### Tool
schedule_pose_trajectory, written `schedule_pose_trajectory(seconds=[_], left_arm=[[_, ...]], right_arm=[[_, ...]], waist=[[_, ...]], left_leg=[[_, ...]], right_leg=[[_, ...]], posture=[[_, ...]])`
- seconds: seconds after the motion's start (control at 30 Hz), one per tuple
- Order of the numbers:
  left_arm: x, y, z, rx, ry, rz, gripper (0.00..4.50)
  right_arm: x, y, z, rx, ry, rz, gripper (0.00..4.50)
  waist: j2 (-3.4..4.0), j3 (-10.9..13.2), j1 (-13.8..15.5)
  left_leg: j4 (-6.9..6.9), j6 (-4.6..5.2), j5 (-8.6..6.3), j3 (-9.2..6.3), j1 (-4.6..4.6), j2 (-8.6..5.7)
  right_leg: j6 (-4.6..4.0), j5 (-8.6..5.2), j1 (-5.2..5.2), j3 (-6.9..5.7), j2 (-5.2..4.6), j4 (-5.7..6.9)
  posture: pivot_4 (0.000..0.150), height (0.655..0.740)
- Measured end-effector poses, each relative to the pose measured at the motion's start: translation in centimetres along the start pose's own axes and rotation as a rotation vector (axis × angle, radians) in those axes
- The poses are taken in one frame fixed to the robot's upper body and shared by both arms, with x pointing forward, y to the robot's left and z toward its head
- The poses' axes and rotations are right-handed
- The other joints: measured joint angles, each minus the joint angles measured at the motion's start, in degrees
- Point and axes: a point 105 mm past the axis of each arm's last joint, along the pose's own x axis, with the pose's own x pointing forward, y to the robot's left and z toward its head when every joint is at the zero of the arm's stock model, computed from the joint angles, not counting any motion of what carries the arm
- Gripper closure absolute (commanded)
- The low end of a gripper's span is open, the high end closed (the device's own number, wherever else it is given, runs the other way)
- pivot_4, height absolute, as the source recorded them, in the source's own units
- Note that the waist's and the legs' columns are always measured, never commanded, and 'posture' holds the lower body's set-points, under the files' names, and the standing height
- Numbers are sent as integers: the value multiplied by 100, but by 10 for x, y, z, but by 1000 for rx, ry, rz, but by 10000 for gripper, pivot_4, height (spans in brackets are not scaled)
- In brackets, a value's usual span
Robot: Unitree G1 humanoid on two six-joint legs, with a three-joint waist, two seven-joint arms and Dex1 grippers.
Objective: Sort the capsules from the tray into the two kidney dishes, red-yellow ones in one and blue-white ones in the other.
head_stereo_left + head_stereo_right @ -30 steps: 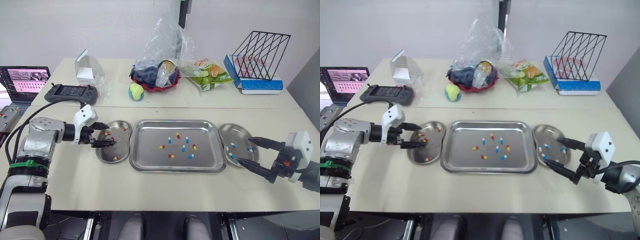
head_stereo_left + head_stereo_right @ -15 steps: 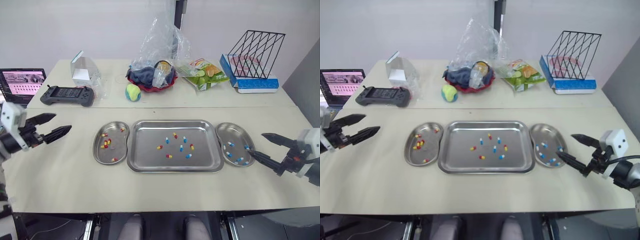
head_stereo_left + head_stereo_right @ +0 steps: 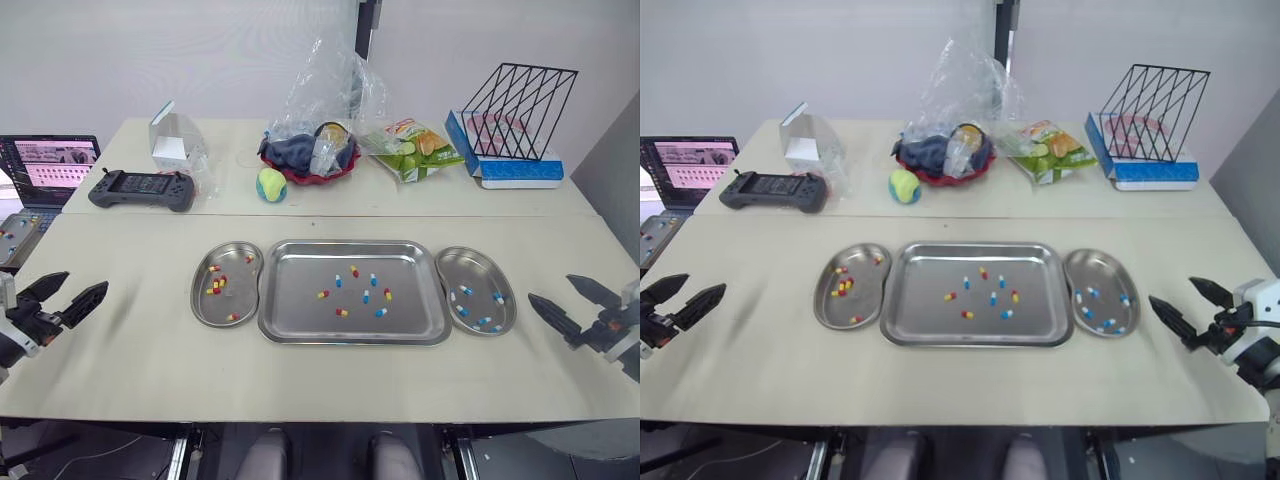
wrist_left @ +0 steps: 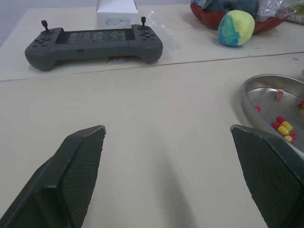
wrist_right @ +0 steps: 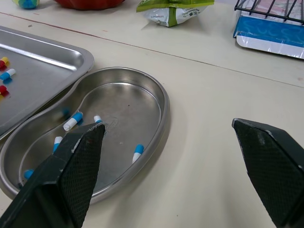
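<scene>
Steel tray [image 3: 300, 318] flat, rectangular; kidney dishes [image 3: 482, 272] curved, shiny.

Left pincer [image 3: 84, 282] and right pincer [image 3: 549, 289] both gape wide and empty, held low, pointing inward toward each other.

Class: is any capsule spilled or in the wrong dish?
Nothing stands out. The left steel kidney dish holds red-yellow capsules, the right steel kidney dish blue-white capsules; a mix lies in the rectangular steel tray. No capsule looks spilled.
</scene>
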Motion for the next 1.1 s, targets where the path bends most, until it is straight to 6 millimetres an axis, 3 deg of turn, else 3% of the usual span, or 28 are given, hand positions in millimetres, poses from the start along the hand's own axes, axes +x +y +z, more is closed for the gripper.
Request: schedule_pose_trajectory(seconds=[0.23, 0.33, 0.6, 0.87, 1.1], left_arm=[[4, 0, 4, -20, -13, 1, 433], [19, -11, 16, -19, -12, -71, 433], [54, -86, 67, 120, 10, -470, 433], [74, -160, 83, 246, 32, -792, 433], [103, -213, 86, 331, 27, -876, 433]], right_arm=[[0, -1, -1, 5, -1, -4, 0], [2, 6, 6, 32, -23, 35, 0], [7, 34, 31, 39, -36, 194, 0], [3, 62, 42, 27, -13, 284, 0], [-4, 83, 52, 13, -19, 323, 0]], waist=[[0, 0, 5], [0, 0, 19], [2, 0, -3], [1, 1, 27], [0, 1, 32]], left_leg=[[0, 0, 0, 2, 2, 0], [1, -1, 0, 1, -1, 0], [-1, -1, -1, 3, 0, 1], [3, 0, -1, 4, -6, -2], [6, 0, -1, 3, -10, -4]], right_leg=[[0, 0, 1, 2, 0, 0], [0, 0, 0, 1, 0, 1], [0, 0, -1, 5, 1, 1], [0, 0, 0, 6, 0, 0], [1, 0, 0, 6, 1, 0]], posture=[[1500, 7346], [1500, 7346], [1500, 7346], [1500, 7346], [1500, 7346]])
